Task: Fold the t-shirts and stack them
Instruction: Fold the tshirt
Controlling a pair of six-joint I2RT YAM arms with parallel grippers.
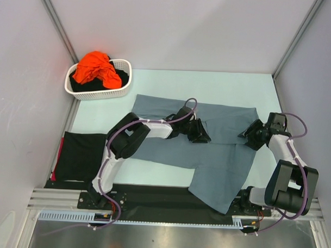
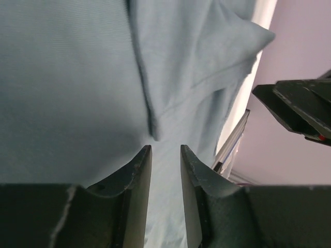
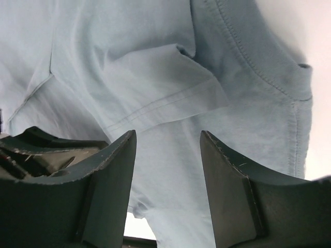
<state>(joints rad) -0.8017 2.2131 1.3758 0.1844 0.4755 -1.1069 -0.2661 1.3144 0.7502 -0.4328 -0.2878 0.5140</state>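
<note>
A grey t-shirt (image 1: 218,158) lies spread flat across the middle of the table, one part hanging toward the near edge. My left gripper (image 1: 204,137) hovers low over its middle, jaws a little apart with nothing between them; in the left wrist view (image 2: 165,150) a fold seam of the grey cloth (image 2: 77,77) lies just ahead of the tips. My right gripper (image 1: 245,136) is part open over the shirt's right sleeve, whose hemmed edge (image 3: 165,103) shows just beyond the tips (image 3: 168,133). A folded black t-shirt (image 1: 80,153) lies at the left.
A white basket (image 1: 124,65) at the back left holds an orange t-shirt (image 1: 94,67) and dark cloth. A red edge (image 1: 60,150) shows under the black shirt. Walls stand on three sides. The right arm (image 2: 300,111) shows in the left wrist view.
</note>
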